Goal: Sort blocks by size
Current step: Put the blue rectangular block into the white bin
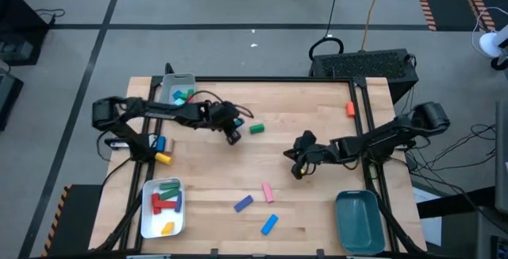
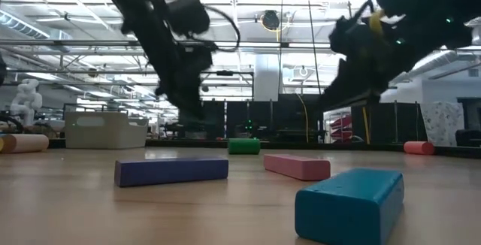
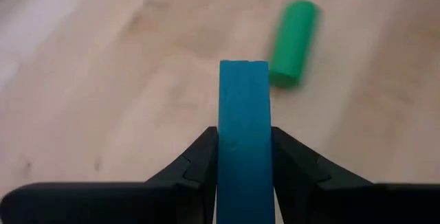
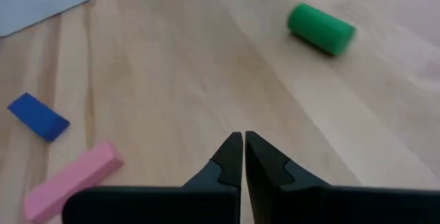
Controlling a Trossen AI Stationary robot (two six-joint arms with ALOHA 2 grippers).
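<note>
Pale wooden table (image 1: 317,203) under us, grey floor around it, and at table height a bright workshop hall shows beyond the far edge. From above we see the left gripper (image 1: 232,136) left of centre, near the green cylinder (image 1: 256,129), but what it carries is hidden there — only the left wrist view settles it: both fingers (image 3: 199,162) clamp a blue bar (image 3: 244,135), with the cylinder lying just beyond its tip. Our right gripper (image 1: 298,170) hangs right of centre, its fingers pressed together on nothing, as the right wrist view makes plain.

Only the overhead view takes in all three trays: a white tray (image 1: 147,219) at the near left holding red, green, blue and yellow blocks, a grey tray (image 1: 176,80) at the far left with teal and green pieces, and a teal tray (image 1: 359,227) at the near right. Loose on the wood near us lie a purple bar (image 1: 243,203), a pink bar (image 1: 267,191) and a light blue block (image 1: 270,224) — the low view shows these three large. An orange block (image 1: 349,109) sits far right.
</note>
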